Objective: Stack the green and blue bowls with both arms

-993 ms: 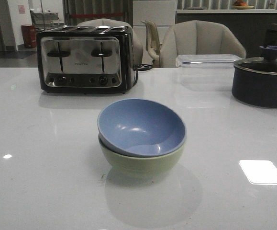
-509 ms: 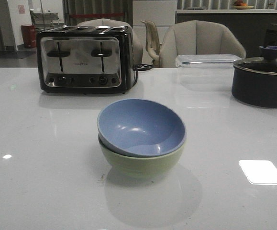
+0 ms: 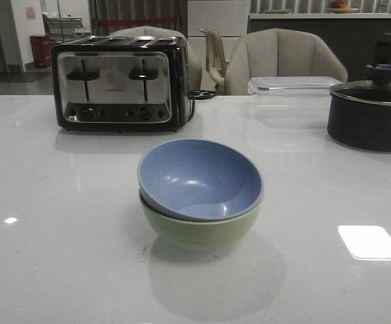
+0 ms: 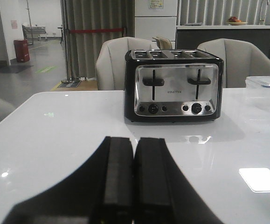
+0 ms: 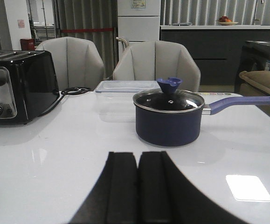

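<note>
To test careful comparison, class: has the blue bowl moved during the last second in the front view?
No. The blue bowl sits tilted in the green bowl, at the same spot in front of the toaster.

Left gripper (image 4: 134,177) and right gripper (image 5: 137,186) fingers pressed together, empty

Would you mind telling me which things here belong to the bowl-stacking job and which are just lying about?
Part of the job:
- blue bowl, nested in the green one
- green bowl, underneath
- left gripper, jaws together, empty
- right gripper, jaws together, empty

Just lying about:
- toaster
- dark lidded pot
- clear plastic container
</note>
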Robot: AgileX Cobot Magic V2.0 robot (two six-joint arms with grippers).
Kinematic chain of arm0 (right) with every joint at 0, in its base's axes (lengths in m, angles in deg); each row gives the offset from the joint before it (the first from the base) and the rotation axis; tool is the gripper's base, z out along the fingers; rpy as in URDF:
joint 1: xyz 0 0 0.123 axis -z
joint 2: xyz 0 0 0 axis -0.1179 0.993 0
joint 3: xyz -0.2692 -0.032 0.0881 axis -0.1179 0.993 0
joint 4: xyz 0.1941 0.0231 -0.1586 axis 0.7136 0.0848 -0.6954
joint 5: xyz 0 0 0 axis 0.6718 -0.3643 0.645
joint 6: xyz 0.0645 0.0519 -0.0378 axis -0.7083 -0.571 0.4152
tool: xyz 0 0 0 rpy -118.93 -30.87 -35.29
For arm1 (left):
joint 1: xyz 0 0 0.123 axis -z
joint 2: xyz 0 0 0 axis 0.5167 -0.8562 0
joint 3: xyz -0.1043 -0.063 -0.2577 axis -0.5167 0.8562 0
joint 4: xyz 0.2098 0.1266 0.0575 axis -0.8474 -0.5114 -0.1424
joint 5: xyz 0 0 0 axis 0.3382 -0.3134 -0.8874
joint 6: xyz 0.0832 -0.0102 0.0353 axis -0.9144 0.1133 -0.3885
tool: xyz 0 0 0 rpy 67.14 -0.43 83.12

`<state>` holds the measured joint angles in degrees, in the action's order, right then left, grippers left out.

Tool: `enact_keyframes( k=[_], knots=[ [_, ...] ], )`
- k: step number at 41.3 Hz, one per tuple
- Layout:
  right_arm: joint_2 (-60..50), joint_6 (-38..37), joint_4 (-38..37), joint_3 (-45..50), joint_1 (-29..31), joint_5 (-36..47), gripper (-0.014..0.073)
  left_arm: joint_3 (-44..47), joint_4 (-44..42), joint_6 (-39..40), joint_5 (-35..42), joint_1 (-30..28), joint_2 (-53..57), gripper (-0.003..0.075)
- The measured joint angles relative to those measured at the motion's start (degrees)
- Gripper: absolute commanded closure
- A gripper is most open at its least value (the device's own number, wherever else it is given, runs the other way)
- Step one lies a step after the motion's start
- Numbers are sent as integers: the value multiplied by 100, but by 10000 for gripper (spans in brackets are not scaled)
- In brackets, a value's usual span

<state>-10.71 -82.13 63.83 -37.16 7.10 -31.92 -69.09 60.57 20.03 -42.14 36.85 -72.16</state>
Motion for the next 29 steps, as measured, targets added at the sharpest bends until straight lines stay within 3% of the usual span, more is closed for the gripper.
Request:
enact_keyframes(
  k=[29],
  knots=[
    [0,-30,-41,0,0,13,547,0,0,0,0,0,0,622]
  ],
)
